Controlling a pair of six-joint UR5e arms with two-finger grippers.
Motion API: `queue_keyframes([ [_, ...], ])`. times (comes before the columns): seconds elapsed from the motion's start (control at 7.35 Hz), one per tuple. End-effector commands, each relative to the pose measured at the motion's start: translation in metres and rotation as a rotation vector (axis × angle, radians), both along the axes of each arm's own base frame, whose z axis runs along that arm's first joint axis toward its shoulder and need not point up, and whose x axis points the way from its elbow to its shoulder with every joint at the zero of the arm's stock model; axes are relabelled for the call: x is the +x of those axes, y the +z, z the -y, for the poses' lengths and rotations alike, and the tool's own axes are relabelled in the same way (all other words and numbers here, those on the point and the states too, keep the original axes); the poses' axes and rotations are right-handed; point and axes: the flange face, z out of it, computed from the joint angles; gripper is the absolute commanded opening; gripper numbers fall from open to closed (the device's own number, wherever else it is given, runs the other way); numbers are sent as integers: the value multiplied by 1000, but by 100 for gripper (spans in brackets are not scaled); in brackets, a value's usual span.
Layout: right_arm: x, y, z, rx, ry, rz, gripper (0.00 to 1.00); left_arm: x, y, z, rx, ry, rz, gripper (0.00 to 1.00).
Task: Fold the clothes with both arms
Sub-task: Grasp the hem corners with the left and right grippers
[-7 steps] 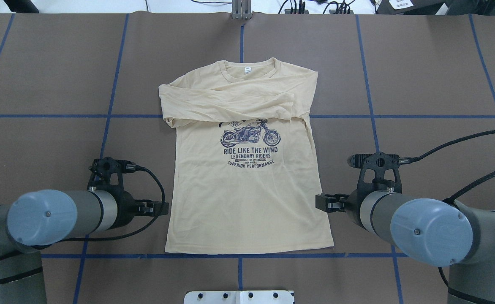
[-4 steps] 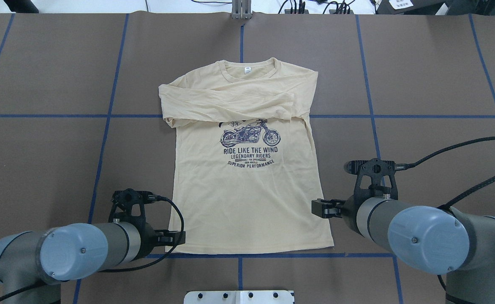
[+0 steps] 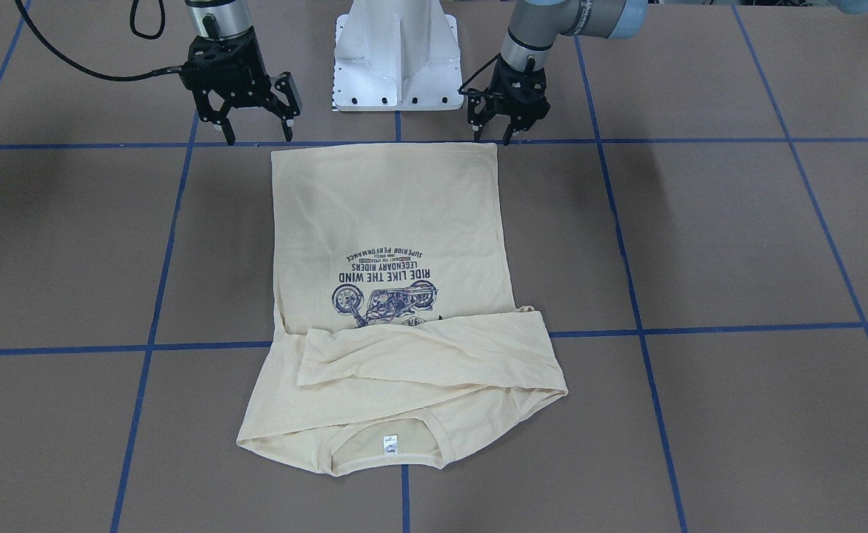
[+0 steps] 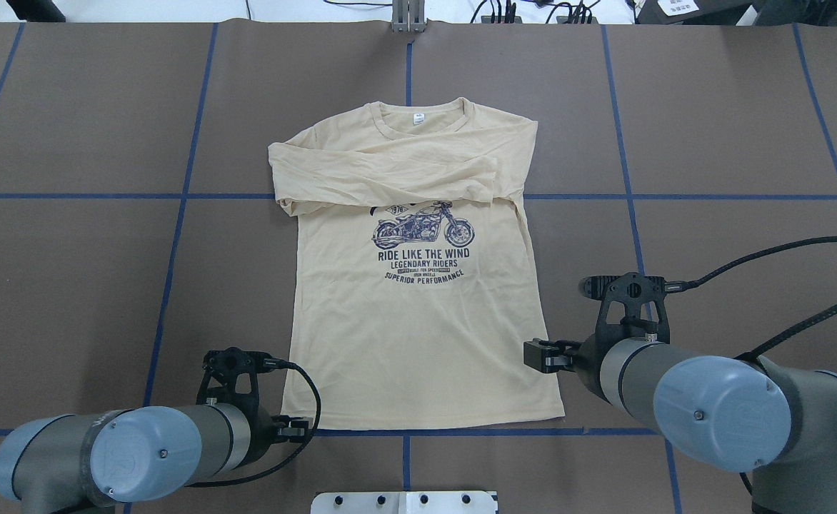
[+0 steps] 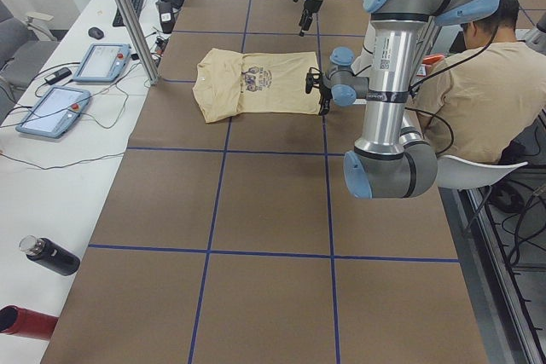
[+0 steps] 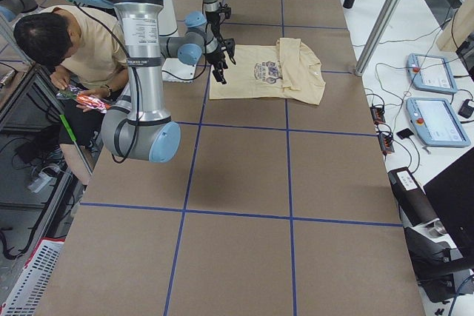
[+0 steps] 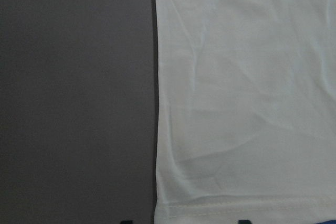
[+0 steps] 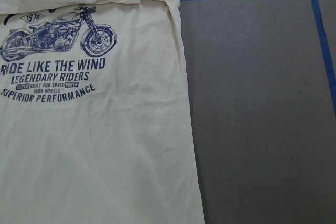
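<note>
Shirt (image 4: pixel 418 335) lies flat on the counter (image 4: pixel 68 250), sleeves (image 4: pixel 390 171) folded in. The left end effector (image 3: pixel 491 140), fingers apart, has slid back to the hem corner (image 4: pixel 288 420); the right end effector (image 3: pixel 258 138), also apart, lags, so a hem grasp seems next.

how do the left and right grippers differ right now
The left gripper hovers at a bottom corner of the shirt; the right gripper is beside its side edge, farther from the hem. The left gripper looks lower, the right gripper higher. Both are open, empty.
</note>
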Motion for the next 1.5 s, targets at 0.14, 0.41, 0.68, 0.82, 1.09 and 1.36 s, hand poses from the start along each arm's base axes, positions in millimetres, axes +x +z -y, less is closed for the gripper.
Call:
queue_keyframes([
  [0.14, -3, 3, -1, 8, 5, -9, 99, 5, 1, -1, -2, 6, 3, 57],
  [0.41, -5, 3, -3, 12, 4, -12, 99, 7, 1, 0, -1, 6, 5, 51],
  [0.68, -7, 4, -4, 12, 0, -13, 99, 7, 3, 2, 0, 2, 10, 50],
  [0.82, -9, 5, -5, 16, 2, -17, 99, 8, 3, 1, -1, 5, 10, 50],
  [1.09, -12, 4, -7, 22, 2, -17, 99, 7, 5, 6, 2, -2, 15, 47],
  [1.36, -12, 4, -7, 22, 2, -15, 99, 7, 6, 6, 2, -2, 16, 46],
])
